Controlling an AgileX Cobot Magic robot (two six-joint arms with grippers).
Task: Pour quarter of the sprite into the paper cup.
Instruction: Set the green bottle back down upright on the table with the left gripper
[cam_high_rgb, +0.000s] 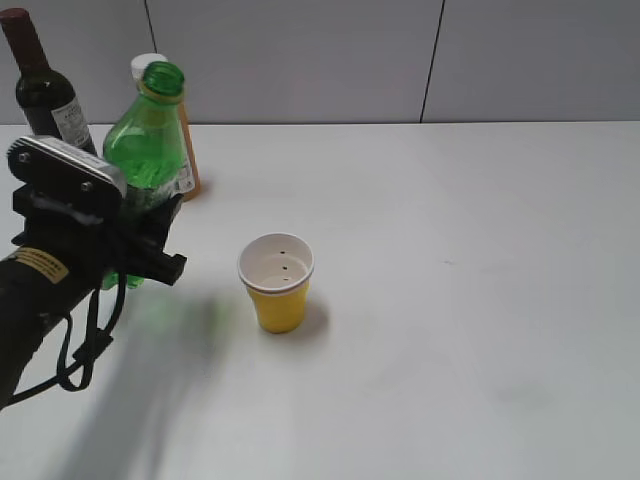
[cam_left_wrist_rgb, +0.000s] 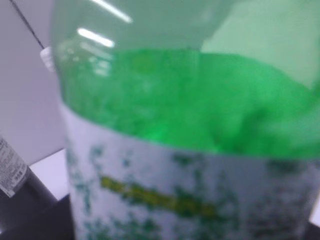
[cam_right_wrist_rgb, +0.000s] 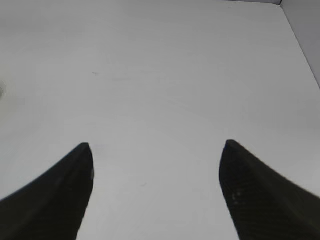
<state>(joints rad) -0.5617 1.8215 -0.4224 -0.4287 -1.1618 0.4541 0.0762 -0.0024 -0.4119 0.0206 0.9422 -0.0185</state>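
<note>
The sprite (cam_high_rgb: 150, 140) is a green bottle with its cap off, leaning slightly right at the left of the exterior view. My left gripper (cam_high_rgb: 150, 235) is shut round its labelled lower body. In the left wrist view the sprite (cam_left_wrist_rgb: 190, 125) fills the frame, blurred, and the fingers are mostly hidden behind it. The paper cup (cam_high_rgb: 277, 282), yellow with a white inside, stands upright on the table to the right of the bottle and apart from it. My right gripper (cam_right_wrist_rgb: 157, 150) is open and empty over bare table; it does not show in the exterior view.
A dark wine bottle (cam_high_rgb: 45, 90) stands at the back left, also showing in the left wrist view (cam_left_wrist_rgb: 20, 190). An orange-juice bottle (cam_high_rgb: 188, 160) with a white cap stands right behind the sprite. The white table (cam_high_rgb: 480, 300) stretches right of the cup.
</note>
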